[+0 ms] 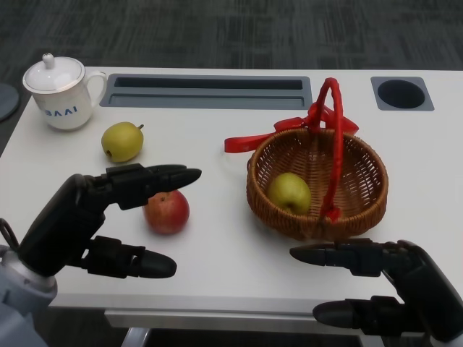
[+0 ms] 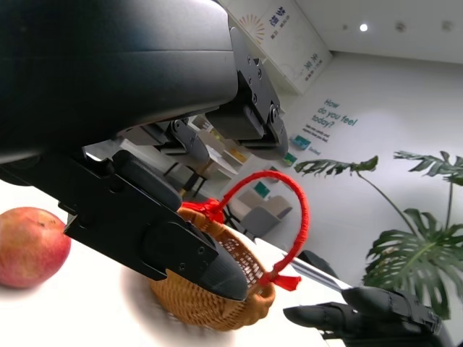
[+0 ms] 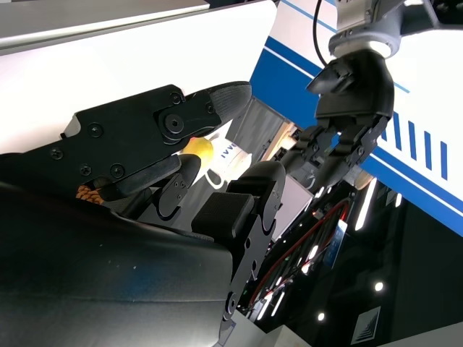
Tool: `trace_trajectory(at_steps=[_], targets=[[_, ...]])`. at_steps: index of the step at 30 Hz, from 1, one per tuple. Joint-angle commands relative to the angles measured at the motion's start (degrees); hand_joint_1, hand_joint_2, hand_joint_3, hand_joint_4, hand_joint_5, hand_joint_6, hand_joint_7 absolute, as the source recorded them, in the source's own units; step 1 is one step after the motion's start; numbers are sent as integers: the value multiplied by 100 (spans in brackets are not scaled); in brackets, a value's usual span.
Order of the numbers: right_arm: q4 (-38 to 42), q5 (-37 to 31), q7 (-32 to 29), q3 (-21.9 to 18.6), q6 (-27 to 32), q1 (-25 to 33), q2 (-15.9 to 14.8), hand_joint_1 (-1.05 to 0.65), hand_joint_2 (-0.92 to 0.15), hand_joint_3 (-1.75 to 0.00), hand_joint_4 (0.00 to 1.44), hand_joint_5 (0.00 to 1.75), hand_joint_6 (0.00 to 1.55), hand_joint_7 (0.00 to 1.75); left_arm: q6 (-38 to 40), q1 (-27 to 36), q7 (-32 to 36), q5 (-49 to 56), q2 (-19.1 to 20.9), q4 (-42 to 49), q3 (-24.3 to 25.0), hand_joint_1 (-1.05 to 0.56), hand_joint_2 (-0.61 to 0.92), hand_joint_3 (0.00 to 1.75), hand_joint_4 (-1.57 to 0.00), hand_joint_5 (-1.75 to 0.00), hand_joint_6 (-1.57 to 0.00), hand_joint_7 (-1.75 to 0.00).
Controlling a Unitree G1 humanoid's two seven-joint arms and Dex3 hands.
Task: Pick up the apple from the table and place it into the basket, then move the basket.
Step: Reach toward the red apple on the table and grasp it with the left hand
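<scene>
- Apple point(image 1: 166, 210): red, resting on the white table point(image 1: 217, 253) at lower left of centre in the head view; it also shows at the left edge of the left wrist view point(image 2: 30, 246). Nothing holds it yet.
- Left hand point(image 1: 101, 217): I have it at the lower left of the head frame, open, fingers apart, upper fingers reaching over the apple's top and lower fingers below and in front of it. I cannot tell whether any finger touches the fruit.
- Step in hand, as I judge it: moving the open left hand into place around the apple. To do it well I would centre the fruit between the upper and lower fingers before closing, since a round, smooth apple may roll out toward the table edge if squeezed off-centre.
- Basket point(image 1: 318, 184): woven wicker with a red wrapped handle point(image 1: 334, 137) and red ribbon, right of centre, well apart from the apple. A green fruit point(image 1: 289, 192) already lies inside. When I carry the apple over, I would come in beside the upright handle, not under it.
- Right hand point(image 1: 391, 285): lower right of the head frame, open and holding nothing, fingers pointing left just in front of the basket's near rim.
- Other things: a yellow-green pear point(image 1: 121, 141) left of centre, and a lidded white mug point(image 1: 61, 92) at upper left.
</scene>
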Motion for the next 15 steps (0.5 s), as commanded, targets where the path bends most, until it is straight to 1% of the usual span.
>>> trace_trajectory(at_steps=[1, 3, 5, 9, 12, 15], targets=[[-94, 46, -24, -6, -8, 25, -54, -50, -83, 0, 88, 0, 82, 0, -19, -372, 573, 558, 266, 477, -78, -78, 70, 0, -48, 0, -46, 0], [-110, 39, -15, 4, 3, 32, -61, -50, -84, 0, 88, 0, 82, 0, 66, -648, 1015, 1035, 369, 885, -206, -75, 67, 0, -49, -1, -46, 0], [-120, 27, -13, 9, -6, 31, -66, -50, -84, 0, 88, 0, 82, 0, 209, -910, 1641, 1662, 487, 1263, -397, -76, 65, 0, -50, -2, -46, -1], [-140, 19, -18, 13, -29, 44, -66, -50, -84, 0, 88, 0, 82, 0, 691, -1349, 3033, 2869, 735, 1882, -1030, -81, 64, 0, -49, -1, -44, 0], [-184, 3, -29, 10, -14, 73, -65, -50, -84, 0, 89, 0, 82, 0, 990, -1671, 3837, 3338, 798, 2467, -1556, -80, 61, 0, -49, -1, -43, 0], [-238, 15, -26, 15, 14, 106, -65, -50, -84, 0, 89, 0, 82, 0, 1267, -1904, 4330, 3549, 782, 2985, -2001, -76, 60, 0, -50, -1, -42, 0]])
